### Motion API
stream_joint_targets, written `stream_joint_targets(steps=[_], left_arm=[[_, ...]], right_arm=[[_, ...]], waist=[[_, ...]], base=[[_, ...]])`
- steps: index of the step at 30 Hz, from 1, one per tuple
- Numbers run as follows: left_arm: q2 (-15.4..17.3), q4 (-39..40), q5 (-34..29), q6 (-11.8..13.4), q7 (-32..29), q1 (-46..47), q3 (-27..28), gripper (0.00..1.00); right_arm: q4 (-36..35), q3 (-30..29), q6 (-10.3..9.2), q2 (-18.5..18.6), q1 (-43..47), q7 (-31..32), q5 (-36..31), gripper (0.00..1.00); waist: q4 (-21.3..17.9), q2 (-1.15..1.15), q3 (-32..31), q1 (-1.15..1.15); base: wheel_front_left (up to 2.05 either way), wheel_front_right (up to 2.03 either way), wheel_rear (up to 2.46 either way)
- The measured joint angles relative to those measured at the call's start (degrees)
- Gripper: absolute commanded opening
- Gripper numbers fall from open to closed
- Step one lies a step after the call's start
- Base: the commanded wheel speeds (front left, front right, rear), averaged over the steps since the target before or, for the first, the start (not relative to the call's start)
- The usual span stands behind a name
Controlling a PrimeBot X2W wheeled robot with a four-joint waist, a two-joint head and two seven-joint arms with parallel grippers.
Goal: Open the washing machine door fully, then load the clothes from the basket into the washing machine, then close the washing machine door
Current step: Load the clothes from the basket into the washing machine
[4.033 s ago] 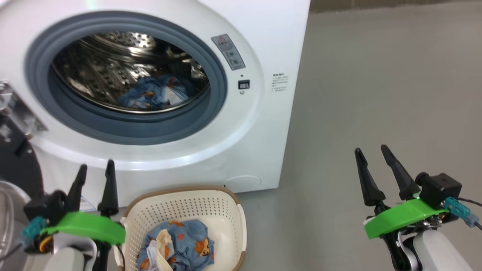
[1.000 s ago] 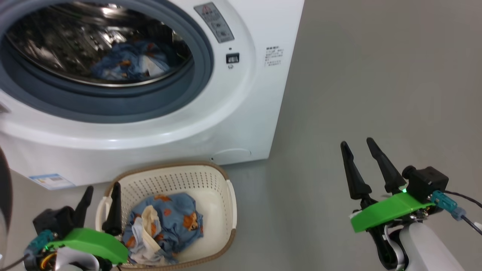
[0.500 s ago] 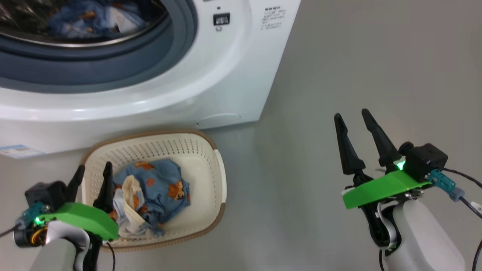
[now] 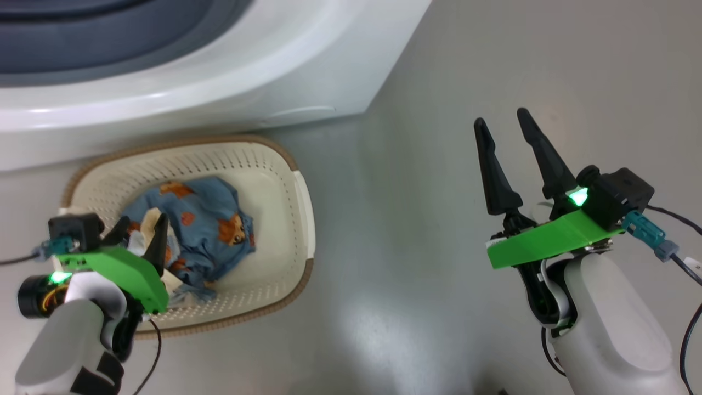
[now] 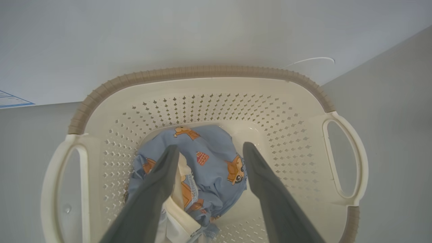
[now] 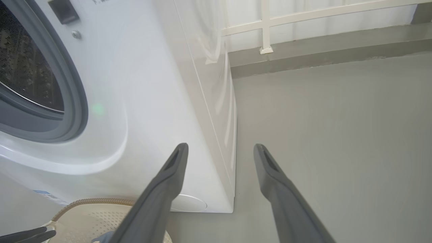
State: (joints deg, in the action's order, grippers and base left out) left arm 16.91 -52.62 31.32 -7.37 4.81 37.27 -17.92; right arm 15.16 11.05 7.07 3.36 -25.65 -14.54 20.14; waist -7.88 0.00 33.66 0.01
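Above the basket (image 4: 247,159) at the foot of the washing machine (image 4: 219,93): poising left pincer (image 4: 142,220), spread wide and empty, over the clothes (image 4: 208,219) inside; holding right pincer (image 4: 500,115) equally wide, empty, over bare floor (image 4: 411,247). Risking pinching one loose fold, or snagging the perforated wall, by closing off-centre.

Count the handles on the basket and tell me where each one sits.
2. In the left wrist view, one handle is at the right end of the basket, the other handle at its left end. The right one shows whole; the left one is partly cut off by the bottom edge of the view.
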Motion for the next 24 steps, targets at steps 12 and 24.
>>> stream_joint_targets(steps=[12, 24], left_arm=[[2.42, -10.88, 2.93, -0.14, -7.28, 8.98, -6.08, 1.00], [4.67, -16.72, 3.81, -0.14, -8.24, 14.90, -9.02, 1.00]], right_arm=[[-2.01, 1.77, 0.00, -0.02, -3.63, -0.01, 1.32, 1.00], [-3.75, 3.44, 0.00, -0.07, -4.86, -0.01, 3.37, 1.00]], waist=[[-2.70, 0.00, 9.23, 0.00], [-6.11, 0.00, 15.71, 0.00]], base=[[0.00, 0.00, 0.00], [0.00, 0.00, 0.00]])
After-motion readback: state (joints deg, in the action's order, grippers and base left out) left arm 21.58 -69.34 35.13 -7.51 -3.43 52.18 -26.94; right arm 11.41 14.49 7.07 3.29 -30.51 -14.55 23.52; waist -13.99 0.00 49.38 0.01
